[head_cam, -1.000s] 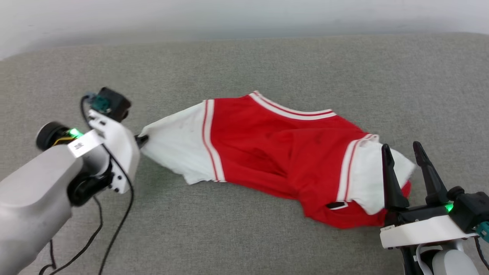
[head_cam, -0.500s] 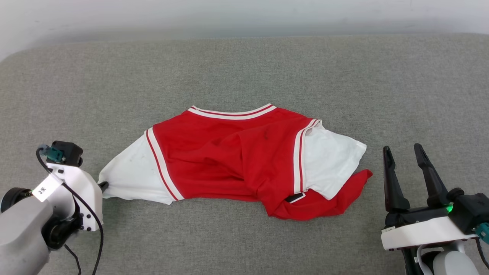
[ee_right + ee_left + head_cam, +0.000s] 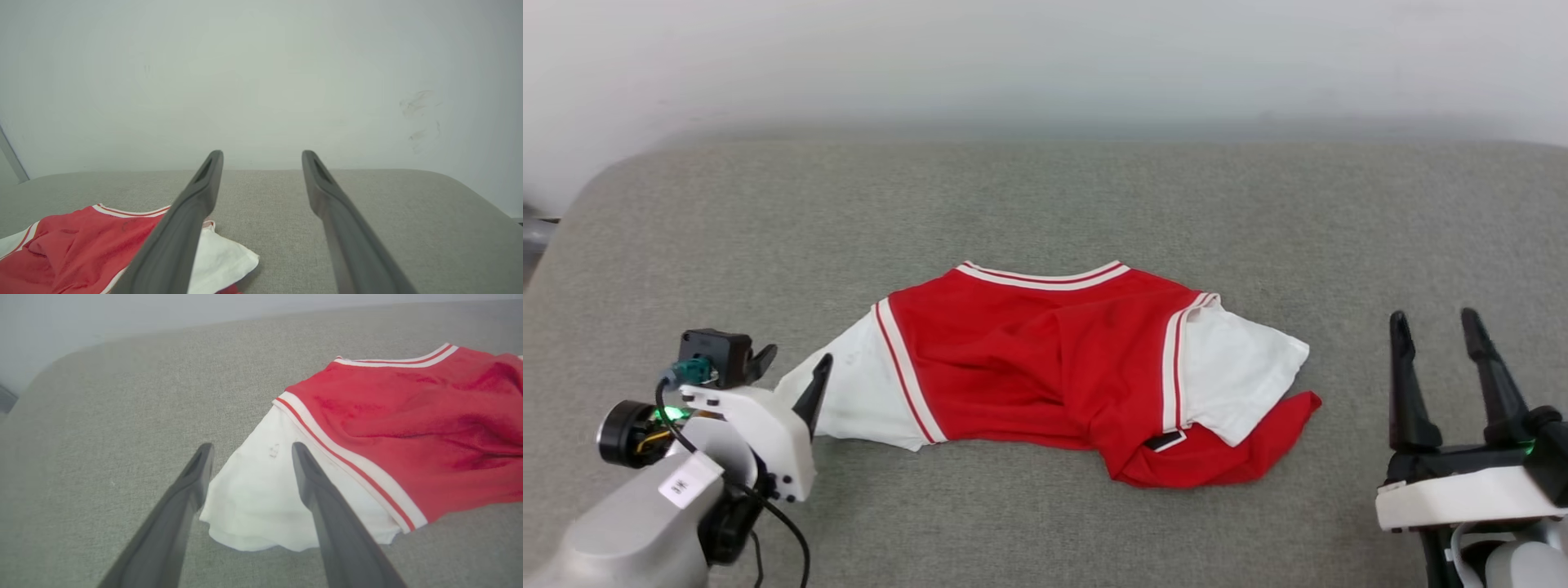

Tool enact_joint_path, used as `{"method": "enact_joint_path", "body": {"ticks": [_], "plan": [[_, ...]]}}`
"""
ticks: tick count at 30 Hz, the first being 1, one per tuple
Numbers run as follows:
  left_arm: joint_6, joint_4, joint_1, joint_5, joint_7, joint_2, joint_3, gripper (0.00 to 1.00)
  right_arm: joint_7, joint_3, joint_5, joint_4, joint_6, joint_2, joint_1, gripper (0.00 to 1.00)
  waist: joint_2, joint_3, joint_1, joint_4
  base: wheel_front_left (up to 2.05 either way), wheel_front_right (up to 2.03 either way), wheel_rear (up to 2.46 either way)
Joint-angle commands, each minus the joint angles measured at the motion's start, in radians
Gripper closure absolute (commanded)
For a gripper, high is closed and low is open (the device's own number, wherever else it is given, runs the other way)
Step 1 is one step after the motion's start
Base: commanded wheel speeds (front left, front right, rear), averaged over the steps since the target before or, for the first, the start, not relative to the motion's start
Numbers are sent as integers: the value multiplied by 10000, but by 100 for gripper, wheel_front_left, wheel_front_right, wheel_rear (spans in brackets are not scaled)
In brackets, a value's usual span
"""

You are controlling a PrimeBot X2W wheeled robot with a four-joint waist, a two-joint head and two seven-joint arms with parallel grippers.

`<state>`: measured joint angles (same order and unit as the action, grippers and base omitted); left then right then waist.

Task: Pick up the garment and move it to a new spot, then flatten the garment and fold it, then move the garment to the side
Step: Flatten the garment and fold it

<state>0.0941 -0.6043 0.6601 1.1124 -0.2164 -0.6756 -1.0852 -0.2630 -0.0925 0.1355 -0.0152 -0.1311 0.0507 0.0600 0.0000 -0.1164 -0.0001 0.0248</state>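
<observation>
The left gripper [image 3: 796,359] [image 3: 252,446] stands wide, its two dark fingers [image 3: 327,522] well apart and pinching nothing. It sits low over the cushion [image 3: 1045,204] at the front left and points toward the garment [image 3: 1029,359]. In the left wrist view the white left sleeve [image 3: 253,506] lies loose on the cushion between the two fingers and beyond them, with its hem bunched in soft folds. Neither finger touches the cloth. A black cable [image 3: 784,523] hangs from that wrist.

The right gripper [image 3: 1433,314] [image 3: 262,152] is also wide and empty. It is at the front right with its fingers pointing away from the robot, apart from the garment and to the right of it.

The garment lies near the middle of the cushion, spread sideways and rumpled, with creases across the red body [image 3: 408,416]. The striped collar trim [image 3: 1045,278] is on its far edge. The left sleeve [image 3: 849,400] tapers toward the left gripper. The right sleeve [image 3: 1233,376] [image 3: 220,261] lies over a red flap that sticks out at the lower right. A small black tag [image 3: 1164,442] with a white edge shows at the sleeve's lower trim.

The cushion is grey woven fabric with rounded far corners. A pale wall [image 3: 1045,65] rises behind it.
</observation>
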Motion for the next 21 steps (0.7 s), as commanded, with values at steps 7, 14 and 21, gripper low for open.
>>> {"method": "enact_joint_path", "body": {"ticks": [7, 14, 21], "plan": [[1473, 2000, -809, -1513, -499, 325, 1271, 0, -26, -440, -778, 451, 7, 189, 943, 0, 0, 257, 1, 564, 0, 0, 0], [2842, 4264, -2669, -4276, -487, 993, 3853, 0, -26, 164, -532, -10, 9, 1621, 2384, 0, 0, 116, 1, 1018, 0, 0, 0], [2820, 5309, -4304, -6019, -489, 2020, 5758, 0, 1117, 1959, 483, -1013, 9, 3395, 3989, 0, 0, -197, 1, 1488, 0, 0, 0]]}}
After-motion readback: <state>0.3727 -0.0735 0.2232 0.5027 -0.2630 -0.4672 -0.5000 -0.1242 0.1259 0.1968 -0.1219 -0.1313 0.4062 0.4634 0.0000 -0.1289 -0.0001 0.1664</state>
